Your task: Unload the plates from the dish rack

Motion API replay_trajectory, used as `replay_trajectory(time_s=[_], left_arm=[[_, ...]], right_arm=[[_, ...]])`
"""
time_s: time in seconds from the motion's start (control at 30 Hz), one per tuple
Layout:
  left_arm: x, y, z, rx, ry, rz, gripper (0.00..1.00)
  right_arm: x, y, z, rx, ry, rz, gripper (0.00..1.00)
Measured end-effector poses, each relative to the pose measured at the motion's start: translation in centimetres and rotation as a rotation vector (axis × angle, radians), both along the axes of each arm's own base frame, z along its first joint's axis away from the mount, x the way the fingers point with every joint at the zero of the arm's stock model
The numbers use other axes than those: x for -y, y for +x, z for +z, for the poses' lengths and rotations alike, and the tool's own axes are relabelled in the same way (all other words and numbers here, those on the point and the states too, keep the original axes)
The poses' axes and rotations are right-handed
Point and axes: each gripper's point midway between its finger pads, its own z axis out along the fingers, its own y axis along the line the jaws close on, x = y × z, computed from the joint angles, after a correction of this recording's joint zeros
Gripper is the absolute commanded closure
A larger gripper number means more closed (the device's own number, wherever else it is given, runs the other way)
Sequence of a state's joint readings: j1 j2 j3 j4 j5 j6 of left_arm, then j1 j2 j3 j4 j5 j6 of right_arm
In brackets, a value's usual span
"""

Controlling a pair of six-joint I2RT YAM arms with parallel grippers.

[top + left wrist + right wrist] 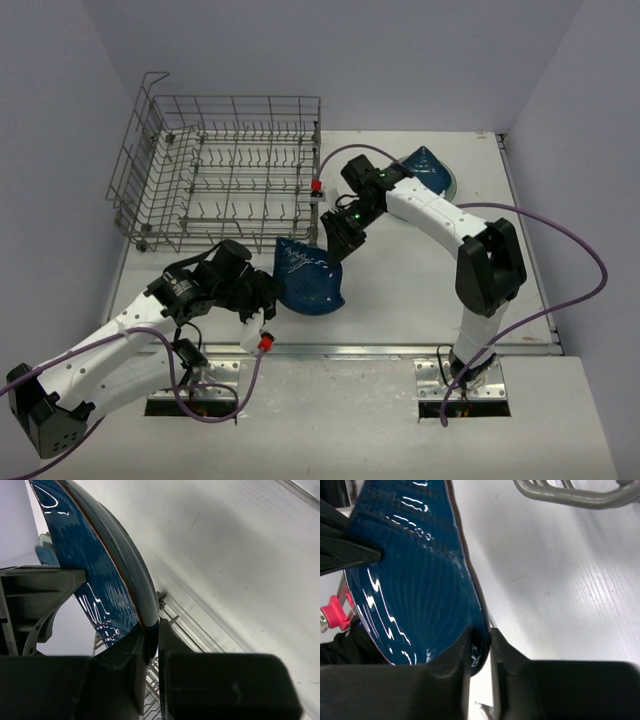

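One plate (pixel 308 282) in left hand (pixel 274 297) and right hand (pixel 335 254) (one rack (pixel 215 215))

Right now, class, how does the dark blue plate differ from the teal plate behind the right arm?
Colour: the dark blue plate is deep navy; the teal plate is lighter, greener. Pose: the dark blue plate is tilted up on edge; the teal plate rests on the table. Grip: the left hand and right hand both pinch the dark blue plate's rim; no hand holds the teal plate. Shared: both are outside the dish rack.
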State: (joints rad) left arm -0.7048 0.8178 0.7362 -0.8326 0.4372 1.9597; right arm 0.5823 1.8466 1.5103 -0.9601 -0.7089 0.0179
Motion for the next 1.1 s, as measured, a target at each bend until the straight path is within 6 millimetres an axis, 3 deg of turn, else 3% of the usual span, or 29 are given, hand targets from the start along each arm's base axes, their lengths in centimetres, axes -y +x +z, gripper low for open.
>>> replay_trajectory(time_s=[0.2,0.33,0.4,0.43,0.5,0.6,0.8,1.1], left_arm=[[0.2,-0.1,-0.4,0.01,-0.014,-0.013,1.0],[0.4,-0.1,-0.5,0.022,-0.03,-0.017,0.71],[0.7,0.2,-0.1,0.049,-0.052,-0.021,0.41],[0.9,0.5,0.2,0.065,-0.065,-0.02,0.32],[1.4,1.2,1.4,0.118,-0.102,-0.021,0.16],[2.0,2.1,3.1,0.191,-0.15,-0.022,0.02],[2.8,3.1,5.3,0.278,-0.212,-0.021,0.0],[3.6,4.9,8.9,0.414,-0.298,0.007,0.0]], right_arm=[[0.0,0.3,0.0,-0.035,-0.005,-0.015,1.0],[0.2,0.4,0.1,-0.033,-0.012,-0.018,1.0],[0.2,0.6,0.4,-0.025,-0.004,-0.018,1.0],[0.2,0.9,0.5,-0.023,0.003,-0.021,1.0],[0.4,1.3,1.0,-0.024,0.021,-0.036,1.0],[1.7,2.8,1.7,-0.025,0.046,-0.09,1.0],[7.3,7.7,4.1,-0.023,0.127,-0.313,1.0],[18.1,14.0,9.2,0.076,0.276,-0.7,1.0]])
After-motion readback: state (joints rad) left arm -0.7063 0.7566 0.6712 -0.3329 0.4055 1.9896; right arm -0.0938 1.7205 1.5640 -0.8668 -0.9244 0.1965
